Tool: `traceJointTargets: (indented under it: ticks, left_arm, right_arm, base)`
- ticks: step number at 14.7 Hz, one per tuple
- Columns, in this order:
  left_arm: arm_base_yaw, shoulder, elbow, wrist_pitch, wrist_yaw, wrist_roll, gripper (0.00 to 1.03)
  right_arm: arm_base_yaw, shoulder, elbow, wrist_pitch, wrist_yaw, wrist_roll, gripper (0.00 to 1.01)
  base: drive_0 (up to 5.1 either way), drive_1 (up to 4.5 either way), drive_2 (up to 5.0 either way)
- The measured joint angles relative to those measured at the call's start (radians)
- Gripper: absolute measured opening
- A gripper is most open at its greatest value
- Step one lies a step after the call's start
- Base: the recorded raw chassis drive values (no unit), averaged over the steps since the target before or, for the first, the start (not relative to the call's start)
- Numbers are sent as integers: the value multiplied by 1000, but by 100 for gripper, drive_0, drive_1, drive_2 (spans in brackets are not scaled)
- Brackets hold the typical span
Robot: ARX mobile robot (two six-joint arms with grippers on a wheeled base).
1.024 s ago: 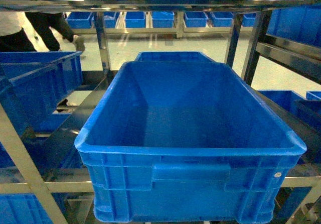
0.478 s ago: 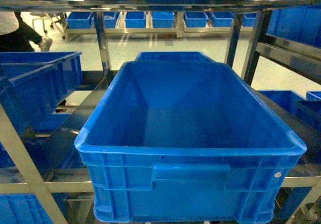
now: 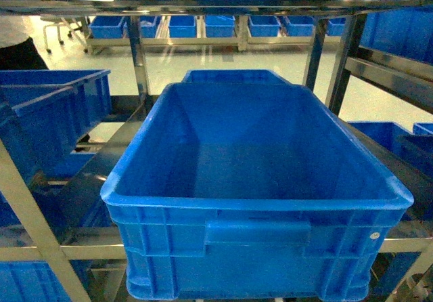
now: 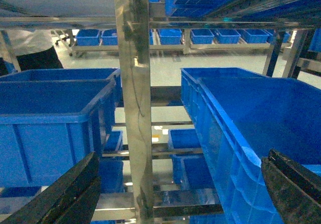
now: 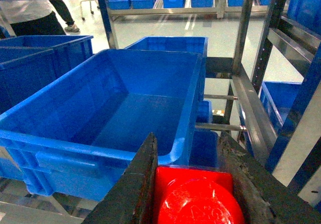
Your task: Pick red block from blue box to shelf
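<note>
A: What is cut off or hidden?
B: In the right wrist view the right gripper (image 5: pixel 193 194) shows only as two dark fingers (image 5: pixel 133 194) running off the bottom edge. The red block (image 5: pixel 193 199) sits clamped between them, its round stud facing the camera and its lower part cropped. In the left wrist view the left gripper (image 4: pixel 180 189) shows just two dark finger tips at the bottom corners, spread wide with nothing between them. Neither gripper appears in the head view.

A: Containers?
B: A blue crate (image 5: pixel 125 108) lies ahead of and below the right gripper on the steel shelf (image 5: pixel 253 113); I see nothing in it. A second crate (image 5: pixel 173 43) stands just behind it. More crates (image 4: pixel 55 118) sit to the left, beyond an upright post (image 4: pixel 133 98). A person (image 5: pixel 30 15) is partly visible at the far left, head out of view.
</note>
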State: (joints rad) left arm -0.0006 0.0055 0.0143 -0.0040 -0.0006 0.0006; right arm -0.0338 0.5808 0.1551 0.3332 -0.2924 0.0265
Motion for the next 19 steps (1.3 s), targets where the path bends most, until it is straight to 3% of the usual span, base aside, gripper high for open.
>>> traceJointTargets:
  ticks: [9,10,11,16,19]
  left_arm:
    - [0,0,0,0,0,0,98]
    - [0,0,0,0,0,0,98]
    - [0,0,0,0,0,0,98]
    - [0,0,0,0,0,0,98]
    - [0,0,0,0,0,0,98]
  right_arm:
    - [0,0,1,-11,2,-1,29]
    - [16,-6,31,-138,70,-14,29]
    - [16,-1,37,-174,87,-23,29]
    - [36,76,53,-164,82,-23,29]
    - [119,360,232,-4,74,12,29]
  base:
    - [0,0,0]
    - [0,0,0]
    - [0,0,0]
    - [0,0,0]
    - [0,0,0]
